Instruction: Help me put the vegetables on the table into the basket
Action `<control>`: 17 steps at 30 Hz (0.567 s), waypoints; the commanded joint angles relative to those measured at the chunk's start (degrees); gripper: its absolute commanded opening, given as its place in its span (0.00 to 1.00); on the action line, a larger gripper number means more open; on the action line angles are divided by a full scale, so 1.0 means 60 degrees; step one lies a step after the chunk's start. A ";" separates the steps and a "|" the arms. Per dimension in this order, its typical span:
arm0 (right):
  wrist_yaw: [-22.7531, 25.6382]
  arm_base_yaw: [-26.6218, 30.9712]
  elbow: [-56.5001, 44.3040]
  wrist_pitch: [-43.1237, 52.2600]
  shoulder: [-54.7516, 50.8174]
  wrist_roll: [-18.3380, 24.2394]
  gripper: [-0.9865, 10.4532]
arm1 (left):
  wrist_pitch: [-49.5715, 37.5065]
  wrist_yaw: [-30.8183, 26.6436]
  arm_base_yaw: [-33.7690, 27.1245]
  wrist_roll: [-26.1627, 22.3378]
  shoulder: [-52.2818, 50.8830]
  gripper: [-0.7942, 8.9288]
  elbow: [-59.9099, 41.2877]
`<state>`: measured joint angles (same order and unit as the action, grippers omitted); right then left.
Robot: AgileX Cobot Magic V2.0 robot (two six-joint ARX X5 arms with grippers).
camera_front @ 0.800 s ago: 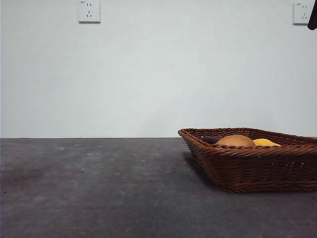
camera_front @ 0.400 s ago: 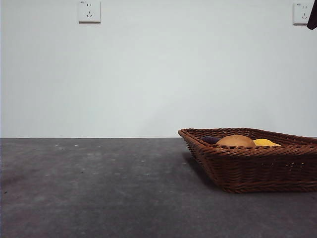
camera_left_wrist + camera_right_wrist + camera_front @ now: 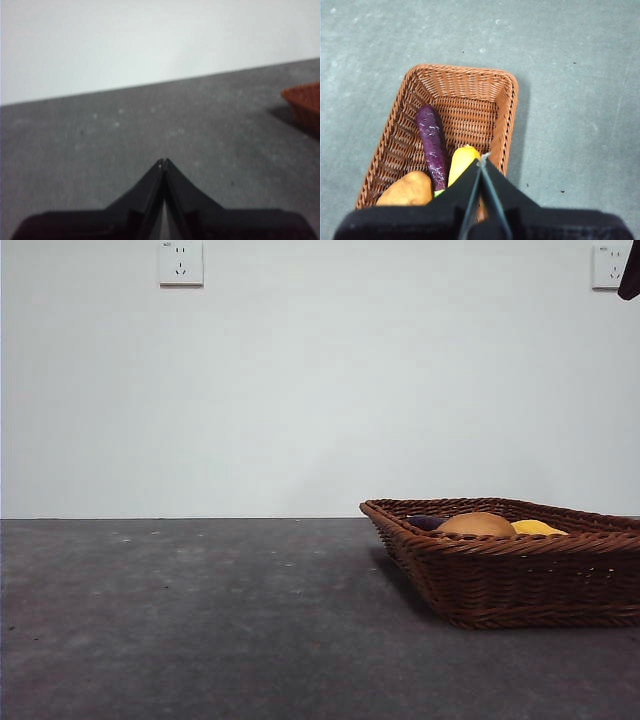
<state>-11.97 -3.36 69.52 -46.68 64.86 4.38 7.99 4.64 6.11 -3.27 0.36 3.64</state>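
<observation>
- Front view: I see the shallow reddish-brown woven wicker basket (image 3: 520, 565) on the dark grey speckled worktop (image 3: 200, 620); the brown oval potato (image 3: 477, 524) and the bumpy yellow oblong vegetable (image 3: 537, 527) peek over its rim.
- Left wrist view: my left gripper (image 3: 163, 161) hangs above bare worktop, jaws pressed together, holding nothing.
- Right wrist view: my right gripper (image 3: 482, 156) hovers over the basket, jaws together. The slim dark purple eggplant (image 3: 433, 145) lies inside between potato and yellow vegetable.
</observation>
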 commanded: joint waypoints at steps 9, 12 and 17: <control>0.0011 0.0000 -0.0040 0.0055 0.0025 0.0066 0.09 | 0.0594 0.0040 -0.0113 0.1086 0.0412 0.08 -0.0084; 0.0011 0.0000 -0.0040 0.0055 0.0025 0.0066 0.09 | 0.0594 0.0040 -0.0113 0.1086 0.0605 0.08 -0.0084; 0.0011 0.0000 -0.0040 0.0055 0.0025 0.0066 0.09 | 0.0594 0.0040 -0.0113 0.1082 0.0900 0.08 -0.0084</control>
<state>-11.97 -3.36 69.52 -46.65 64.86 4.38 11.64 4.89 5.63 2.70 5.63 3.64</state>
